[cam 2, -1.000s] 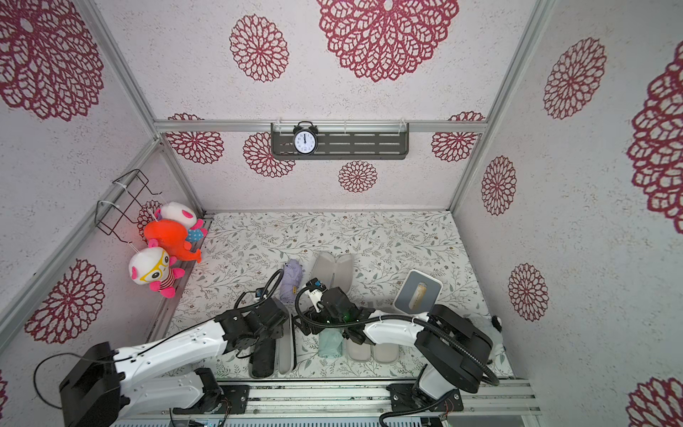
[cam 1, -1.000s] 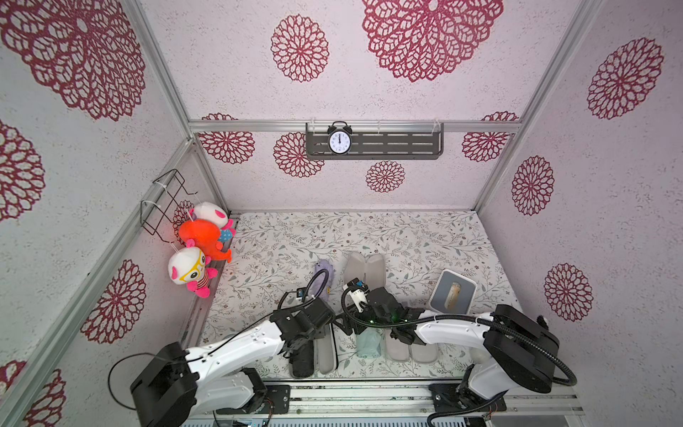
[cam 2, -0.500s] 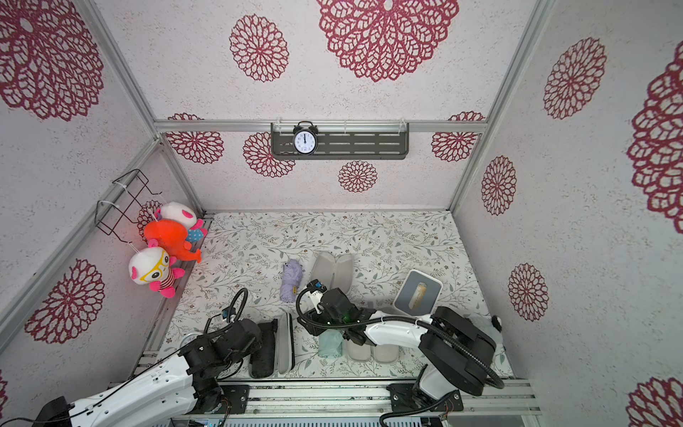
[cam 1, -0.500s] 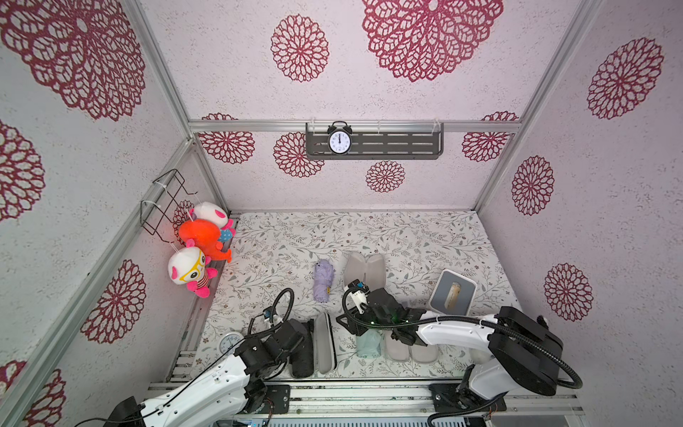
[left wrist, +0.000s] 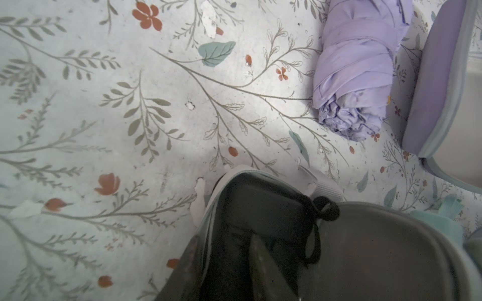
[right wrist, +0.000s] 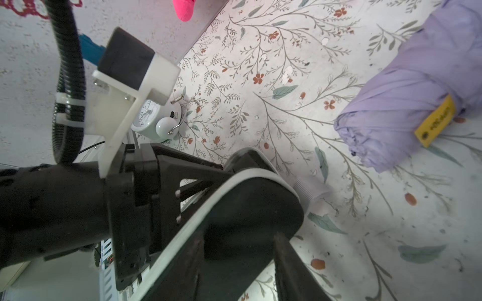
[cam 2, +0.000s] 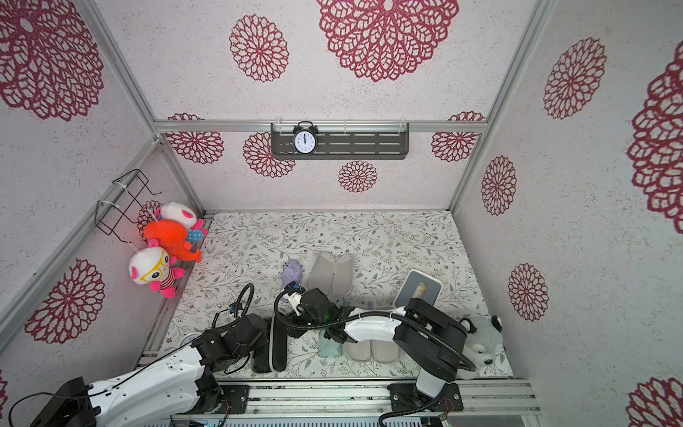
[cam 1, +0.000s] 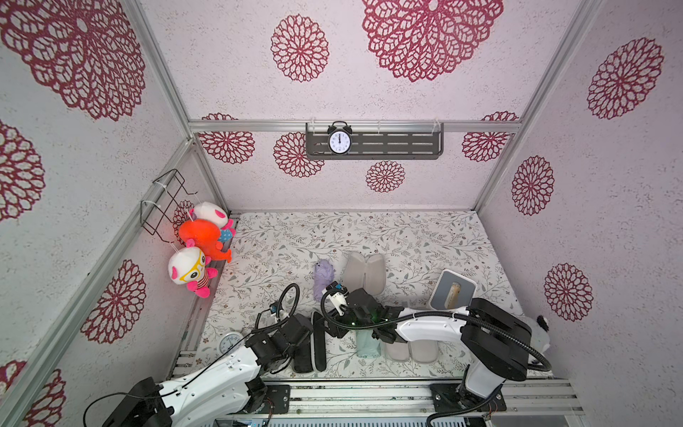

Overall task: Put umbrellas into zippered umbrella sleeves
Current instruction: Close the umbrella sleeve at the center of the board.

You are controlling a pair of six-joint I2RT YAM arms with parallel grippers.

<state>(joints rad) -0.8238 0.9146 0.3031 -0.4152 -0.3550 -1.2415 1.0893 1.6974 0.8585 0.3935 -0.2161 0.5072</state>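
Jaws: L gripper [cam 1: 303, 338] at open black case [cam 1: 318, 351], over black umbrella [left wrist: 260, 206], gap unclear; R gripper [cam 1: 330, 327] straddles its lid, grip unclear. Lilac umbrella [cam 1: 322, 275] nearby.

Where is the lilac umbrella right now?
In both top views the lilac umbrella lies mid-table on the floral mat, immediately left of the open lilac case.

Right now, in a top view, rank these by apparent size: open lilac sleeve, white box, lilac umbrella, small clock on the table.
Largest, too alike to rank: open lilac sleeve and white box.
Then: lilac umbrella.
Smallest: small clock.
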